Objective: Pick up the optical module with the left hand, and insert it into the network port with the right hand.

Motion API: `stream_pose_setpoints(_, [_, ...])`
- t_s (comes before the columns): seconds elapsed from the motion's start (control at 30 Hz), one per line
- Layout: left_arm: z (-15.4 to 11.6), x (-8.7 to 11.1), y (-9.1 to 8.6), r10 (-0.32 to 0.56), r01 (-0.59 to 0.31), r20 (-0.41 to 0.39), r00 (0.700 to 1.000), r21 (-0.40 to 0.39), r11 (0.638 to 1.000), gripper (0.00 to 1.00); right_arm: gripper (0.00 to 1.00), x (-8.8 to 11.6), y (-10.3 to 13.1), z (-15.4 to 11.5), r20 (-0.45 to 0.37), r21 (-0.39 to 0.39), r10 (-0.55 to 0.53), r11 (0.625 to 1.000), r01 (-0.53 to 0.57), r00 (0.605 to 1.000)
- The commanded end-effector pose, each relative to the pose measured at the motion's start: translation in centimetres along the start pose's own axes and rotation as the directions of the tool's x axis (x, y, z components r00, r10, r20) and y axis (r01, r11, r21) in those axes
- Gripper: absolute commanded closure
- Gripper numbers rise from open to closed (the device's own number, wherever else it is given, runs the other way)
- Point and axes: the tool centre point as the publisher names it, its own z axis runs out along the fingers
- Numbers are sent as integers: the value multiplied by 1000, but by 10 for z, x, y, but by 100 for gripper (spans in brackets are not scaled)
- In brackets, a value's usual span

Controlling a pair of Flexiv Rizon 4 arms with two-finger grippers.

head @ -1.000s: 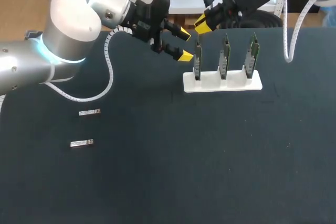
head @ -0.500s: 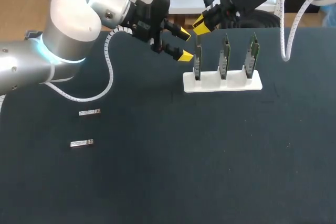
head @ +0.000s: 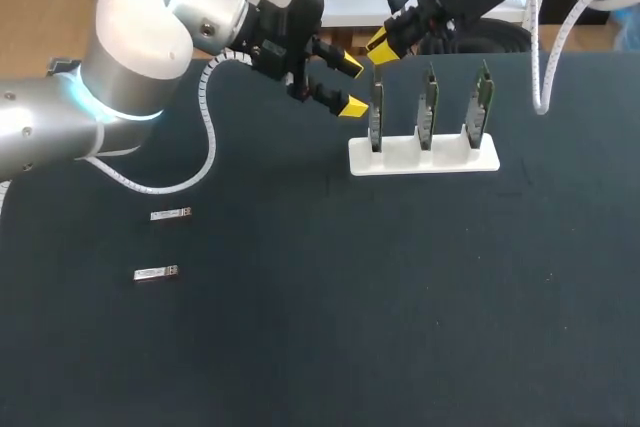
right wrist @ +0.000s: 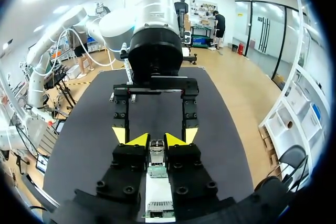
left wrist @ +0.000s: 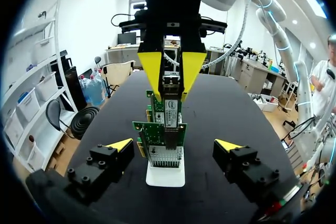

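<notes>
While pinching an optical module [right wrist: 157, 153], the right gripper [head: 383, 44] hangs above the white holder [head: 445, 160]. Beside it, the left gripper's [head: 352, 85] fingers spread.

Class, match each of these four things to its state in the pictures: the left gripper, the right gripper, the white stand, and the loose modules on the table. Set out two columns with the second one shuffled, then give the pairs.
Column one
1. left gripper
2. right gripper
3. white stand
4. loose modules

Column two
A. holds three upright network cards
B. open, with nothing in it
C. lying flat on the table, far from the stand
D. shut on an optical module

Pairs: 1-B, 2-D, 3-A, 4-C
</notes>
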Motion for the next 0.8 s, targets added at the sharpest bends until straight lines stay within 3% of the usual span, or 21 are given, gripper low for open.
stream_pose_setpoints(0.03, [0, 0, -2, 0, 0, -2, 1000, -4, 1000, 0, 100, 1, 2, 2, -3, 1, 6, 1000, -6, 1000])
stream_pose_setpoints(0.4, [0, 0, -2, 0, 0, -2, 1000, -4, 1000, 0, 99, 9, 4, 4, 5, 14, 48, 999, -49, 999])
stream_pose_setpoints(0.43, [0, 0, -2, 0, 0, -2, 1000, -4, 1000, 0, 53, 9, 4, 3, 6, 16, 52, 999, -52, 999])
stream_pose_setpoints(0.47, [0, 0, -2, 0, 0, -2, 1000, -4, 1000, 0, 0, 9, 4, 3, 8, 17, 54, 998, -54, 998])
stream_pose_setpoints(0.8, [0, 0, -2, 0, 0, -2, 1000, -4, 1000, 0, 0, 7, 7, -6, 63, -1, 86, 996, -86, 994])
